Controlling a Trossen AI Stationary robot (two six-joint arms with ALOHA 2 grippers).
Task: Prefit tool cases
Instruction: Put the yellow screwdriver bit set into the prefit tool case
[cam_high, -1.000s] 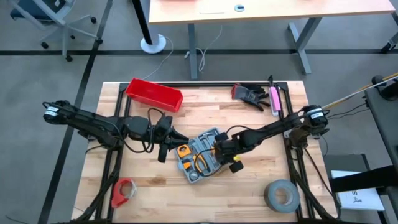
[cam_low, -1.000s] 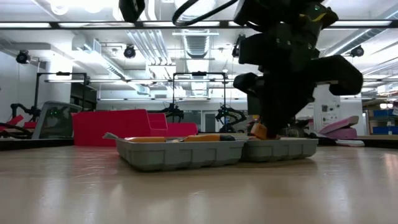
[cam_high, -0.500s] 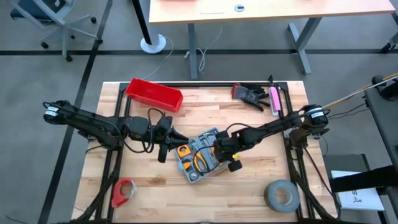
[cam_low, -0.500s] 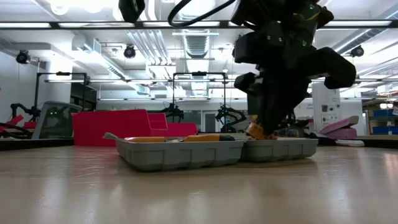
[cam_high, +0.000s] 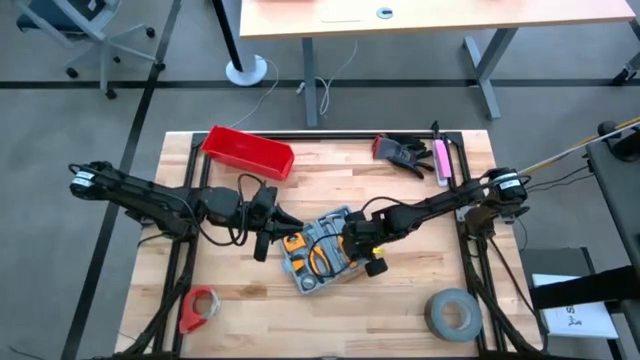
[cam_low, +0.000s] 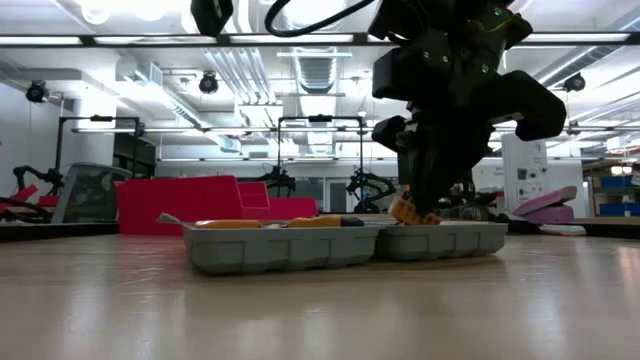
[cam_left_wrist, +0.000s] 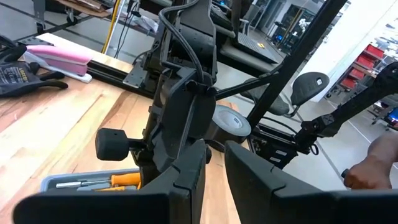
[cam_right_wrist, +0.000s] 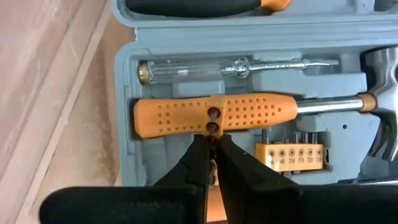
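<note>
Closed, right end effector tips hold small orange bit holder above dimpled orange hammer handle in moulded grey case

The right pincer has closed and shifted slightly over the tool case.

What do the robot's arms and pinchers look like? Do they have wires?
Both arms are thin, black and jointed, with black cables looping along them. The left arm and right arm each have a white label near the shoulder. The right gripper has two flat, dark fingers narrowing to points. The left gripper has broader dark fingers.
</note>
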